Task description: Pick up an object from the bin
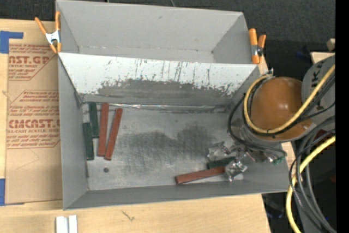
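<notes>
My gripper (234,168) is low in the bin's front right corner, under the orange dome of the wrist. A short dark green bar (220,162) lies right at its metal tip, partly covered by it. A red-brown bar (199,176) rests flat on the floor just left of the gripper, near the front wall, with its right end reaching under the gripper. Whether either bar is gripped is hidden.
Along the left wall lie two red-brown bars (109,133) side by side and two dark green bars (88,141), all pointing front to back. The arm and its yellow and black cables crowd the right rim.
</notes>
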`<state>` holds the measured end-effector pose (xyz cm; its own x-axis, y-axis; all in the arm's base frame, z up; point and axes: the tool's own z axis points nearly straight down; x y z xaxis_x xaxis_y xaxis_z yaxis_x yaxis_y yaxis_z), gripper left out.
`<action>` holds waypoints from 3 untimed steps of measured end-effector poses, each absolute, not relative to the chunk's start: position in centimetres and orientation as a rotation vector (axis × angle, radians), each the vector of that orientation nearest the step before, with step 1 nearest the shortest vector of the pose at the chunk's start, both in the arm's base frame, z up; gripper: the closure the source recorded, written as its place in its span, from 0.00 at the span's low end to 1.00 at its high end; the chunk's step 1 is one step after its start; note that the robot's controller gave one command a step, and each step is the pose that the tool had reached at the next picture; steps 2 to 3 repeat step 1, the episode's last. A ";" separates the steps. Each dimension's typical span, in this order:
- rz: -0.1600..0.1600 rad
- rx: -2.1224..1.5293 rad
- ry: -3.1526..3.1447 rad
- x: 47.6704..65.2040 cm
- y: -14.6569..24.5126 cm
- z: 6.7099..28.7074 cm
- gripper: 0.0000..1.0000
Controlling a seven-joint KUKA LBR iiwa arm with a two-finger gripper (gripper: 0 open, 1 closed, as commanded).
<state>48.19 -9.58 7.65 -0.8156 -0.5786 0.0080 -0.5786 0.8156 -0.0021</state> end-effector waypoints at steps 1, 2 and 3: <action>-0.002 0.976 -2.988 48.1 -10.2 22.3 1.00; -0.002 0.976 -2.988 48.1 -10.2 22.3 1.00; -0.002 0.976 -2.988 48.1 -10.2 22.3 1.00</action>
